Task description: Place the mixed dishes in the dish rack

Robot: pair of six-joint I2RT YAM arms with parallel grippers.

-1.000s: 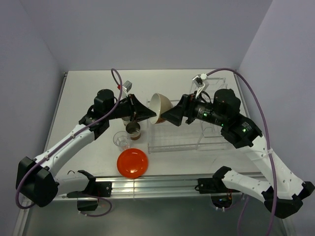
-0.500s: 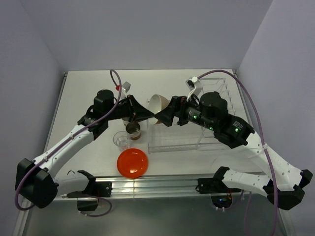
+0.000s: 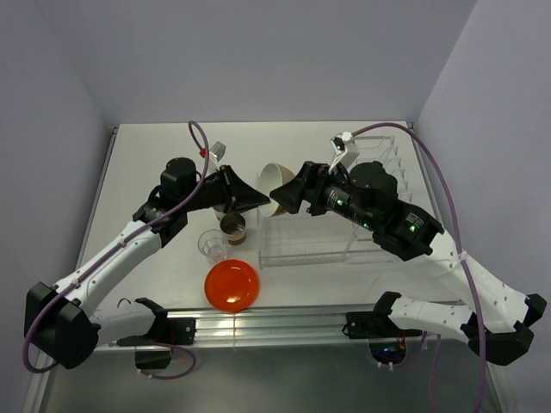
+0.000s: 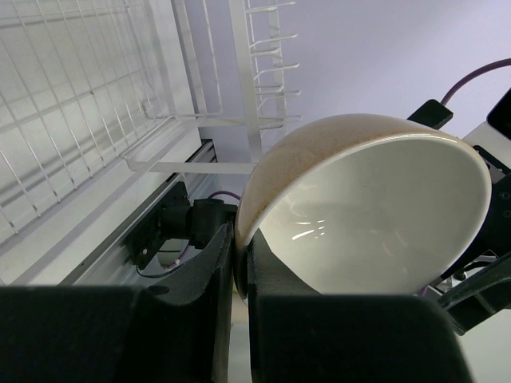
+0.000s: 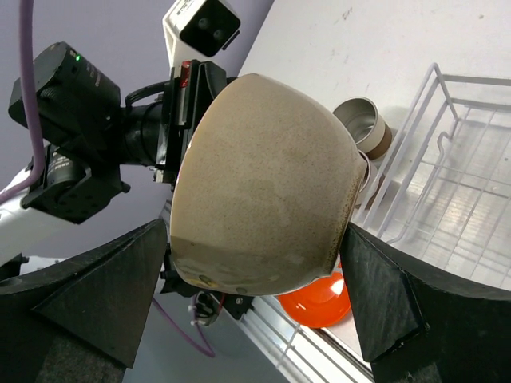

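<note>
beige bowl hangs in the air, tipped on its side, just beside the left end of the dish rack. left gripper is nearly closed, pinching the bowl's rim. right gripper stands wide open, one jaw on each side of the bowl.

High rear overview; two close opposing wrist views, sharing the bowl
</note>
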